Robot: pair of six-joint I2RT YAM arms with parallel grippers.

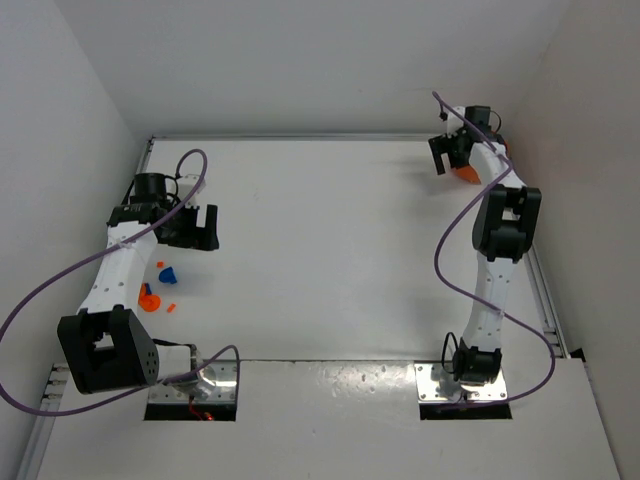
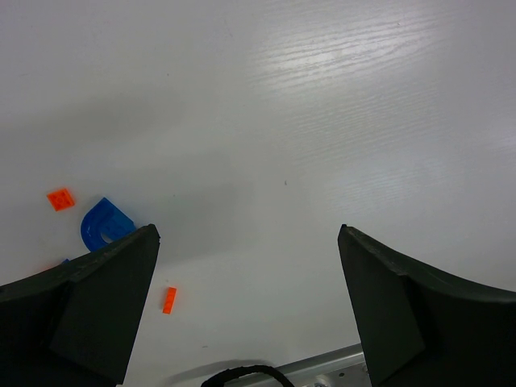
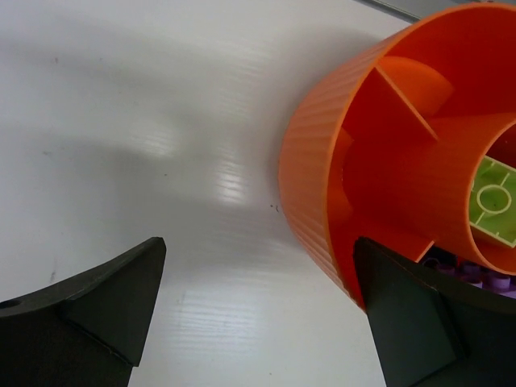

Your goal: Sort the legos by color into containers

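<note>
Blue and orange plastic lego bricks [image 1: 166, 272] lie on the white tabletop [image 1: 320, 260] just beside the left hand [image 1: 200, 228], toward its arm's base. Both hands gape wide and empty; the right hand [image 1: 450, 155] sits by the round orange ribbed tub [image 1: 467, 173], well apart from them.

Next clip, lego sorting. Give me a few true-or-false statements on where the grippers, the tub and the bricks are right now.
1. The left gripper and the right gripper are both open and empty. True.
2. The orange tub sits by the left gripper. False: it stands beside the right gripper, at the far right of the table.
3. A blue arch brick lies on the table near the left gripper. True.
4. The orange tub holds nothing. False: a green piece and purple pieces show inside it.
</note>
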